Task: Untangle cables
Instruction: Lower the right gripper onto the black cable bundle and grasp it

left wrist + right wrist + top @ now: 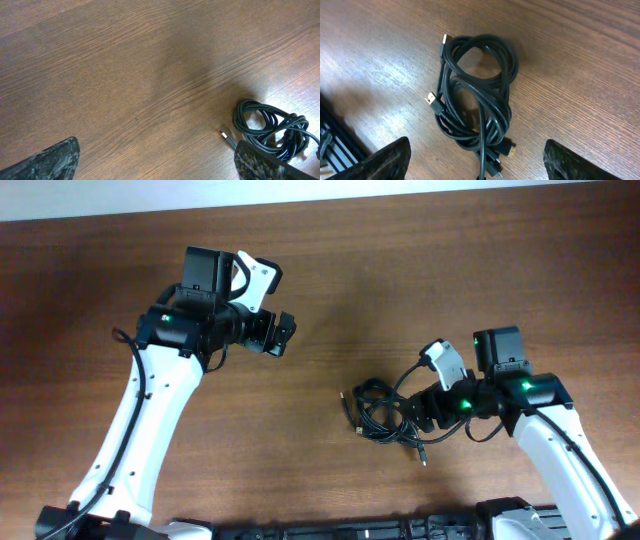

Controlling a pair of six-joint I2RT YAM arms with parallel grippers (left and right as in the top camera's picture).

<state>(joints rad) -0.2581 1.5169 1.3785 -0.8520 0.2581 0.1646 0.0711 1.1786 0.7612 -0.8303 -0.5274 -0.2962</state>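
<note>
Two open, empty grippers and a knotted bundle of black cables (485,107) on a brown wooden table (580,60).

In the right wrist view, the right gripper (480,161) spreads its fingers to the frame's bottom corners and grips nothing. The bundle lies between and just beyond them, silver-tipped plugs at centre left. In the left wrist view, the left gripper (155,161) is even wider and empty above bare wood, with the bundle at lower right.
</note>
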